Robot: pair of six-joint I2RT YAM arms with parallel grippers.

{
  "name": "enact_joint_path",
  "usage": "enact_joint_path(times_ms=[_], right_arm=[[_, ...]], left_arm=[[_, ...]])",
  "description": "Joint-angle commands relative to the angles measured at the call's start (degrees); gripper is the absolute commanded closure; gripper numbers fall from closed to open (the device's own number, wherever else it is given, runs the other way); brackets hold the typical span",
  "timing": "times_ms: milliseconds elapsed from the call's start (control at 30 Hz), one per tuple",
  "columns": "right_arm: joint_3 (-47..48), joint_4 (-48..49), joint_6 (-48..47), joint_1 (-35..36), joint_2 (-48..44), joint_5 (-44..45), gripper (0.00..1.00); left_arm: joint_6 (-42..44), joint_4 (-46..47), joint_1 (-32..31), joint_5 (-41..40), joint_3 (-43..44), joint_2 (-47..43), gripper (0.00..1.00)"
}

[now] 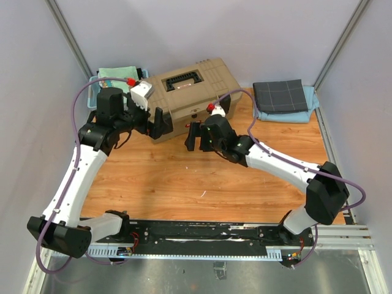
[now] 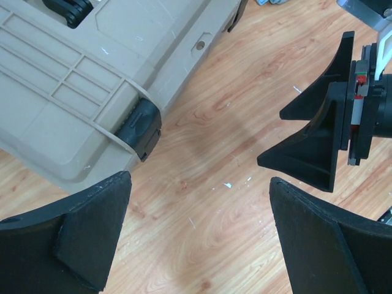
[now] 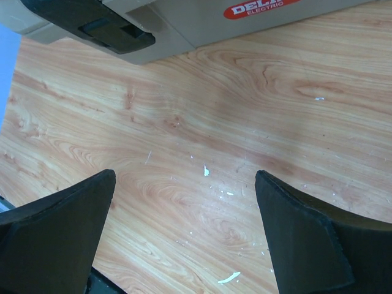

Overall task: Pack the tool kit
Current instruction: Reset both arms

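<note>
Tan toolbox (image 1: 193, 92): sits at the far edge of the table (image 1: 184, 184), left of centre, lid down, front face toward the arms.
Latch (image 2: 141, 125): black, lying flat on the toolbox front by its left corner.
Red label (image 3: 257, 7): on the toolbox front, low down near the table.
Left arm: runs up along the left edge of the table, then bends right at the wrist toward the toolbox's left front corner.
Left gripper (image 1: 156, 124): fingers spread apart, nothing between them, high over bare wood just beside the latch.
Right arm: elbow raised near the right edge, forearm stretching left and far toward the table's centre.
Right gripper (image 1: 195, 136): fingers spread apart, empty, just in front of the toolbox, facing the left gripper.
Grey cloth (image 1: 280, 95): folded, at the far right corner.
</note>
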Motion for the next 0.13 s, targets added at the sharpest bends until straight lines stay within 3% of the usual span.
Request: enact_joint_path(times_ms=[0,100], right_arm=[[-1.88,0.30,0.35,-0.46,-0.13,-0.89,0.02],[-2.78,1.51,0.51,-0.39,0.01,-1.48,0.02]], left_arm=[[-1.29,0.84,-0.07,1.01,-0.36,-1.36,0.01],[-1.35,0.83,-0.07,0.93,-0.91,-1.75,0.01]])
